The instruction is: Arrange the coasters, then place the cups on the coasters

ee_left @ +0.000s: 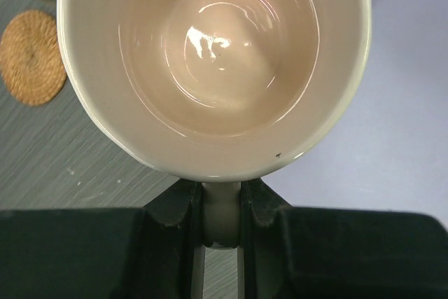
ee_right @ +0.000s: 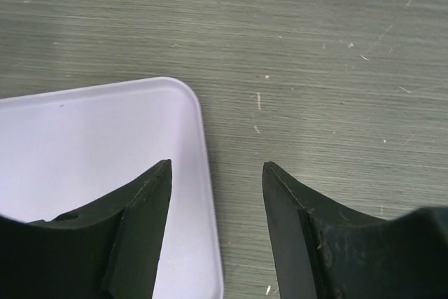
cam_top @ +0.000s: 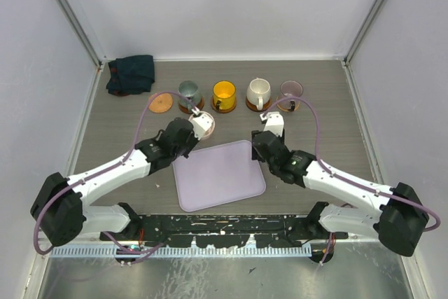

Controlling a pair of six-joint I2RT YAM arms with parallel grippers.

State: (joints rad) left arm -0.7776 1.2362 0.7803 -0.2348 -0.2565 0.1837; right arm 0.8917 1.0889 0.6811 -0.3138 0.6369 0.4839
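Seated four cups (cam_top: 224, 92) on coasters (cam_top: 223, 109), upper middle. Pinching pink cup (ee_left: 210, 68) by its handle with left gripper (ee_left: 222, 208), bound for bare coaster (cam_top: 162, 102), upper left. Holding right gripper (ee_right: 217, 173) spread, empty.

Pale pink cup (ee_left: 217, 68), lilac tray (ee_right: 84, 138), woven tan coaster (ee_left: 31, 57).

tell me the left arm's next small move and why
Probably carry the pink cup, held by its handle in the left gripper, back and left over the bare coaster, then lower it. The other four cups already appear to sit on coasters.
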